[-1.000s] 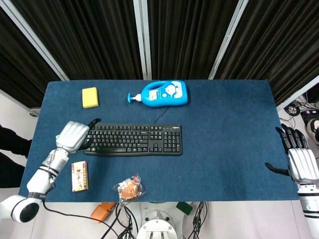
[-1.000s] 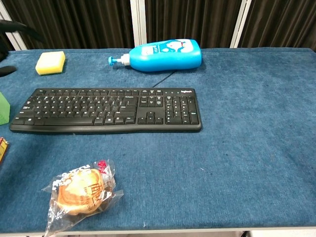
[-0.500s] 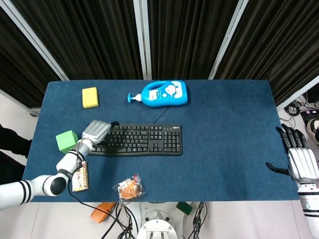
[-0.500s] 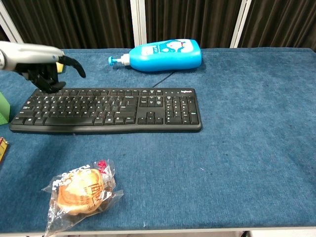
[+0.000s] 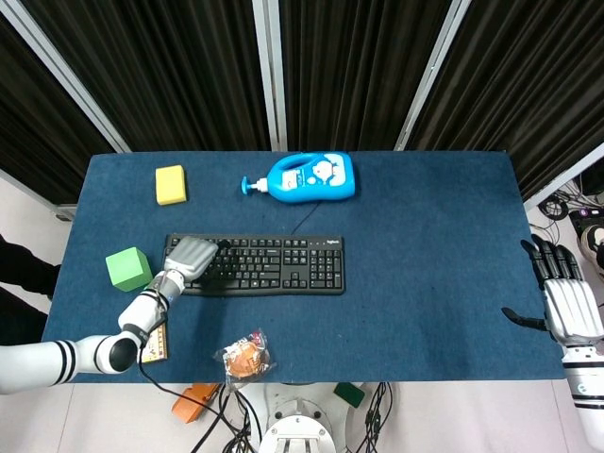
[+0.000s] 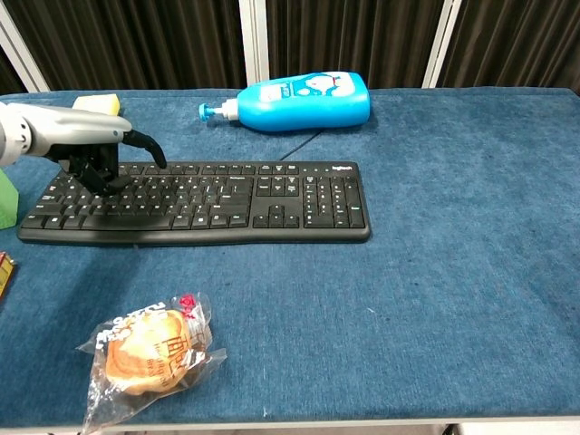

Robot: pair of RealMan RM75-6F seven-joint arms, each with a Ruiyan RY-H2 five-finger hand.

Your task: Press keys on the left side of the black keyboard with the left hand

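The black keyboard (image 5: pixel 269 265) (image 6: pixel 208 201) lies flat in the middle of the blue table, its cable running back toward the bottle. My left hand (image 5: pixel 192 256) (image 6: pixel 91 145) is over the keyboard's left end, palm down, with dark fingertips (image 6: pixel 107 179) curled down onto the keys there and the thumb sticking out to the right. It holds nothing. My right hand (image 5: pixel 564 300) hangs off the table's right edge, fingers spread, far from the keyboard, and shows only in the head view.
A blue lotion bottle (image 5: pixel 304 177) lies on its side behind the keyboard. A yellow sponge (image 5: pixel 170 184) sits at the back left, a green cube (image 5: pixel 128 268) left of the keyboard, a small box (image 5: pixel 156 343) and a wrapped bun (image 6: pixel 149 352) near the front edge.
My left hand has swung right from beside the keyboard's left end onto its left keys and lowered, uncovering the green cube. The right hand has not moved.
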